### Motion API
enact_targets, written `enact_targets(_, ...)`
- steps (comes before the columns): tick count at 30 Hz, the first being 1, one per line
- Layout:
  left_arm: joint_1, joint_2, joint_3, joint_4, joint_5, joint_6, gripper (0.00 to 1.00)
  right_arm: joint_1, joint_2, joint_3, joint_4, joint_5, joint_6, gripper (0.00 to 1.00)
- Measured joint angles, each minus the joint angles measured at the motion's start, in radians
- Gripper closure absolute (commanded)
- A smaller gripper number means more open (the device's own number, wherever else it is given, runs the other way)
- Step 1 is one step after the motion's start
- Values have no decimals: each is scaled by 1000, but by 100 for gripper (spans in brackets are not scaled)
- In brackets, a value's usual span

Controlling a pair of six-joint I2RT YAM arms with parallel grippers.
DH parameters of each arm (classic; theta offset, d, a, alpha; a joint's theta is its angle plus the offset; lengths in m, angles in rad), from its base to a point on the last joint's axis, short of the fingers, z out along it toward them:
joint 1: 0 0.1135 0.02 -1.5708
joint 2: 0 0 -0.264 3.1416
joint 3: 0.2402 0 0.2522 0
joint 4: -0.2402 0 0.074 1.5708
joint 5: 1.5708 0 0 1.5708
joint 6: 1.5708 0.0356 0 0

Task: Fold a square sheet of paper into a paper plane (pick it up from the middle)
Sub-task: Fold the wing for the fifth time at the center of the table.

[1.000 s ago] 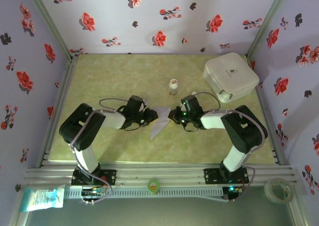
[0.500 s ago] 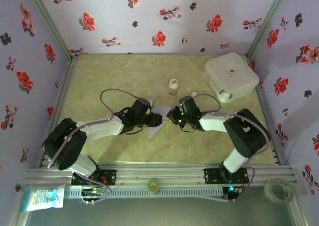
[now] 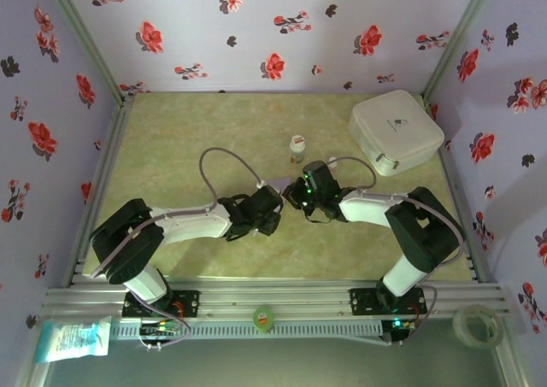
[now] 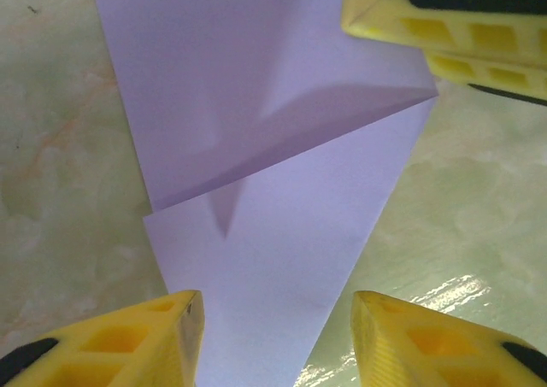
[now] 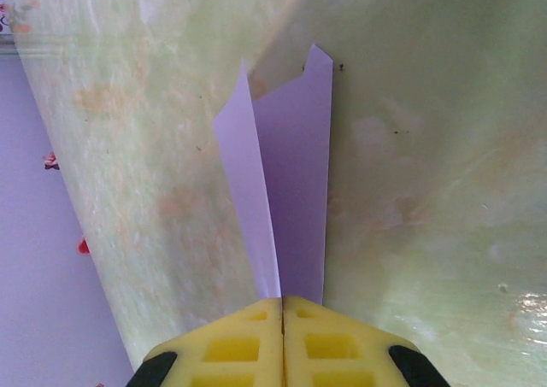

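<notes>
at the middle of the top view, on the green table (image 3: 171, 131), the folded lilac sheet of paper (image 3: 276, 185) lay between the two arms. its long axis ran up and down the left wrist frame, with the point toward the bottom edge. there the left gripper (image 4: 275, 340) stood with jaws apart, straddling the point and pinching nothing. the right gripper (image 5: 282, 306), clamped shut on the sheet's far corner, sat at that frame's upper right. the left arm looked nearer the point.
</notes>
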Motion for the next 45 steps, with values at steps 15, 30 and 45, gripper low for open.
enact_targets(15, -28, 78, 44, -11, -92, 36, 59, 1, -6, 2, -22, 4, 0, 92)
enact_targets(30, -33, 85, 46, -11, -124, 52, 74, 1, -11, 2, -22, 4, 1, 92)
enact_targets(45, -39, 86, 46, -11, -143, 51, 75, 1, -17, 2, -24, 16, 1, 95)
